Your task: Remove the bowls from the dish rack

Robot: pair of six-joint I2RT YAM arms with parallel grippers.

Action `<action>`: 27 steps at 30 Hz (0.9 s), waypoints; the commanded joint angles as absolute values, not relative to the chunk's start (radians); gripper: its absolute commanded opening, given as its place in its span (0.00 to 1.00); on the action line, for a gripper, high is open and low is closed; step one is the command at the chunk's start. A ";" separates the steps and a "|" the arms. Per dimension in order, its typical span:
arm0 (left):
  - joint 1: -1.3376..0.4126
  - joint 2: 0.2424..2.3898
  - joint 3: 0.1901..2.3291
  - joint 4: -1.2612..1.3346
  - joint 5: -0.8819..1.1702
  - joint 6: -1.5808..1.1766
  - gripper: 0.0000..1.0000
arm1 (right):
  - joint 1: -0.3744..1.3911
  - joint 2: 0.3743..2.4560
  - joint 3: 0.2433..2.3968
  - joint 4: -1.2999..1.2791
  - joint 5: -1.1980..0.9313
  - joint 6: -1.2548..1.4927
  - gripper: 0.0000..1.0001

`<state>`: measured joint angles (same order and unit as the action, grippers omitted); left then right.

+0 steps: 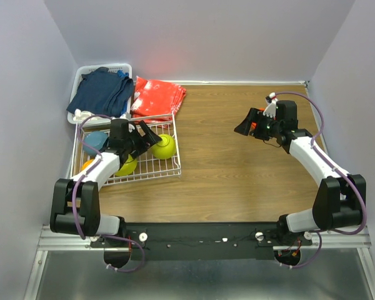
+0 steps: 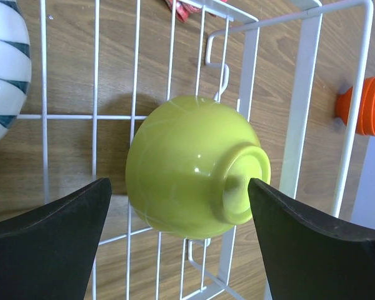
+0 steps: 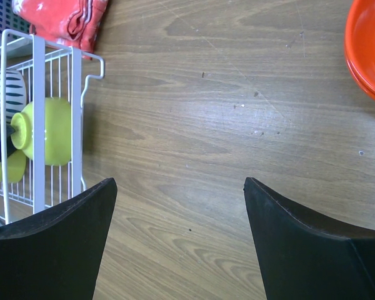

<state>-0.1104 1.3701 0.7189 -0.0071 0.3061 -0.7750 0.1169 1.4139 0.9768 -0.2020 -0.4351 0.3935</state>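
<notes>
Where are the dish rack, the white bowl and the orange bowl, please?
dish rack (image 2: 302,94), left wrist view, side wire.
white bowl (image 2: 3,69), left wrist view, striped side.
orange bowl (image 3: 372,37), right wrist view, near rim.

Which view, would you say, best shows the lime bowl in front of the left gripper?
Left wrist: the lime bowl fills the frame, on its side in the rack, foot ring clear. The top view shows it small beside the left gripper; right wrist shows it small at the left edge.

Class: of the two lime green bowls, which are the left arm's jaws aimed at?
The lime green bowl by the dish rack's right edge, lying on its side; the other green bowl is farther left.
</notes>
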 commanded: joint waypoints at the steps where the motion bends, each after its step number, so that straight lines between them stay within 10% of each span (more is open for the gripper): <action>1: -0.083 1.382 0.710 0.031 0.380 -0.778 0.99 | 0.123 1.431 0.973 -0.186 -0.448 0.396 0.90; 21: -0.080 1.508 0.706 0.092 0.497 -0.856 0.98 | 0.123 1.436 0.969 -0.179 -0.451 0.399 0.90; 27: -0.080 1.460 0.721 0.055 0.477 -0.844 0.79 | 0.121 1.433 0.969 -0.178 -0.453 0.400 0.90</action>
<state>-0.0753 1.4868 0.7177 0.1158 0.4652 -0.8532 0.1169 1.4223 0.9768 -0.2012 -0.4355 0.3935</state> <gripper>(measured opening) 0.914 0.904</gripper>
